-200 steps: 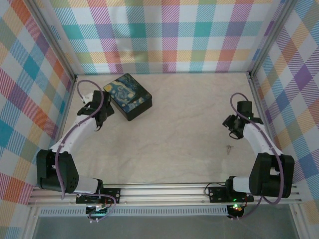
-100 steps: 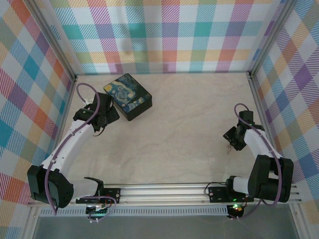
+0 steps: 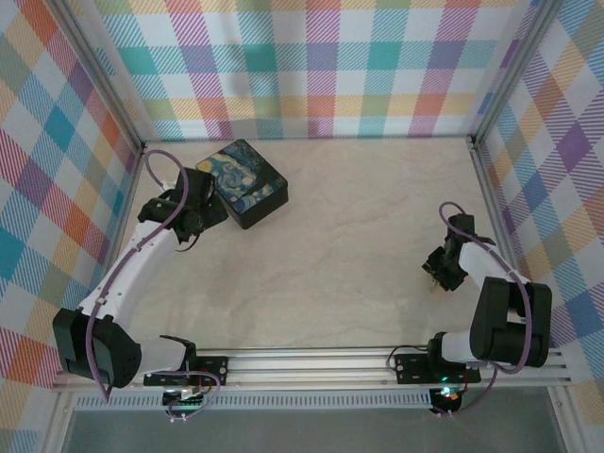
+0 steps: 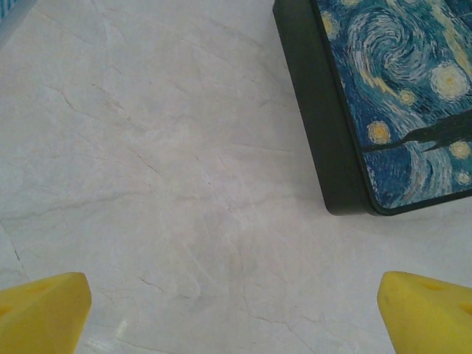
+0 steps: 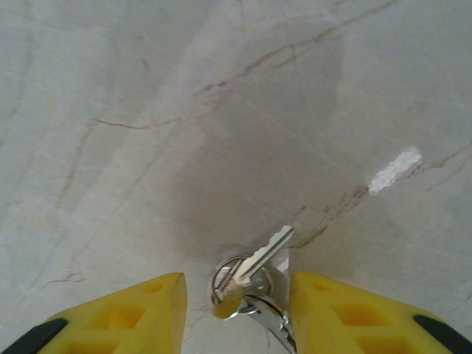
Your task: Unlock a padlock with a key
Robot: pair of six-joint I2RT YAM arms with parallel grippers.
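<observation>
1. Left pincer (image 4: 236, 318): spread wide and holding nothing. It hovers over bare tabletop (image 4: 147, 162), just beside the swirl-printed tin (image 4: 398, 110).
2. Right pincer (image 5: 236, 313): partly spread, low over the tabletop. Its fingers stand either side of the key (image 5: 259, 259) with small gaps showing, so nothing is pinched yet.
3. The key lies flat across its ring (image 5: 221, 274). A silvery piece (image 5: 271, 324) touches it at the lower frame edge; it may be the padlock, but we cannot tell.
4. Step in hand, we judge: picking up the key. The next move calls for a square pinch and a clean lift, without skidding the key on the smooth tabletop.
</observation>
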